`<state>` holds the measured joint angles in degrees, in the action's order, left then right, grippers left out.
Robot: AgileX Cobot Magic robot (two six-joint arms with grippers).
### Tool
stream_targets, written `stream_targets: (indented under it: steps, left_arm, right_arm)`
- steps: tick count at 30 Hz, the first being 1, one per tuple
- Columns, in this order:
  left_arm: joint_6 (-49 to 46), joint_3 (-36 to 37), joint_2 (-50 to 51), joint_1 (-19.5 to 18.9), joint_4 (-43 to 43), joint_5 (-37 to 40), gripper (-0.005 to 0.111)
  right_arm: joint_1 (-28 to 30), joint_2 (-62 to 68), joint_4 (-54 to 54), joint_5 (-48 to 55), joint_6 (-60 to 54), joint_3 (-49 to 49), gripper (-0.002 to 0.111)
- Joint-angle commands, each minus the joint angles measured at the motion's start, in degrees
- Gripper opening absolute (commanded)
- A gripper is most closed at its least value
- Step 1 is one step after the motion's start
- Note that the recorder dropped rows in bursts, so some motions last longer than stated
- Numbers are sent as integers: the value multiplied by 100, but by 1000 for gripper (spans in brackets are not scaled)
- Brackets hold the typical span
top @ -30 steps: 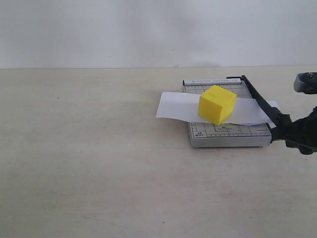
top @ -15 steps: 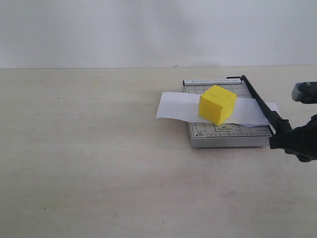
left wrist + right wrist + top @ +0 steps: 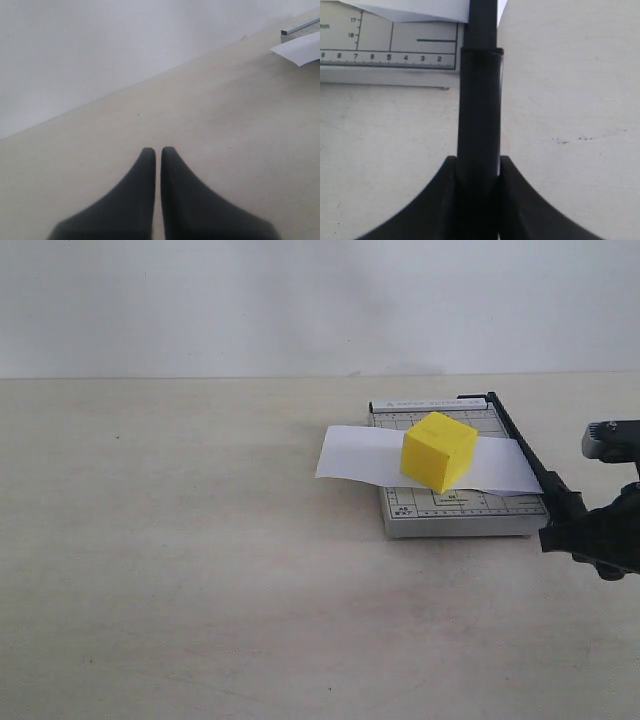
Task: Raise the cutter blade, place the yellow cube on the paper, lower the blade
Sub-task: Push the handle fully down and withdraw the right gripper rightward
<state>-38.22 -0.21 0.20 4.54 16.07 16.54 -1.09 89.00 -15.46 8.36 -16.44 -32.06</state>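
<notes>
The yellow cube rests on the white paper, which lies across the grey gridded trimmer base. The cutter blade runs along the base's right edge, low over it, its thick handle clamped between the fingers of my right gripper, seen in the exterior view at the base's near right corner. My left gripper is shut on nothing, hovering over bare table well away from the trimmer; only a corner of the paper and a corner of the trimmer show in its view.
The trimmer's ruler scale and front edge show under the handle in the right wrist view. Pale table stretches wide to the left and front of the trimmer, with a white wall behind.
My right gripper has sunk lower with the handle, bringing the blade down closer to the base. The cube and left gripper have not moved.
</notes>
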Motion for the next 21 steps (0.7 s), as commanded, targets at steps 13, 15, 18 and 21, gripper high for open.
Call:
stream_targets:
  steps: [13, 15, 18, 21]
  left_arm:
    - [-24, 21, -20, -24, -47, -31, 4]
    - [-24, 21, -20, -24, -47, -31, 4]
    - [-24, 21, -20, -24, -47, -31, 4]
    - [-24, 21, -20, -24, -47, -31, 4]
  right_arm:
    - [115, 78, 236, 362, -66, 172, 60]
    - [115, 78, 236, 371, -53, 172, 69]
    - [115, 78, 236, 349, -53, 159, 65]
    - [115, 56, 236, 280, -53, 159, 65]
